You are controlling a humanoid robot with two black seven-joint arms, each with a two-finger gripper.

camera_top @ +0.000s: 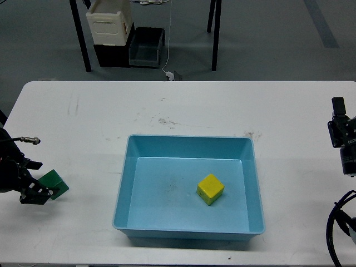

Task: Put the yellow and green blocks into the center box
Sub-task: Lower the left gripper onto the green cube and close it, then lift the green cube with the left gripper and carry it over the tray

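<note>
Blue plastic with sloped walls makes the center box on the white bench, the smooth yellow block sits inside it, the left tool is open around the green block beside it, and I cannot tell about the right tool.

A white table fills most of the view, its top marked with faint dark scuffs. Beyond it lies a grey-blue floor. Black legs of other furniture stand there, with a cream-white container and a dark grey bin between them. A thin white cable hangs down to the floor.
</note>
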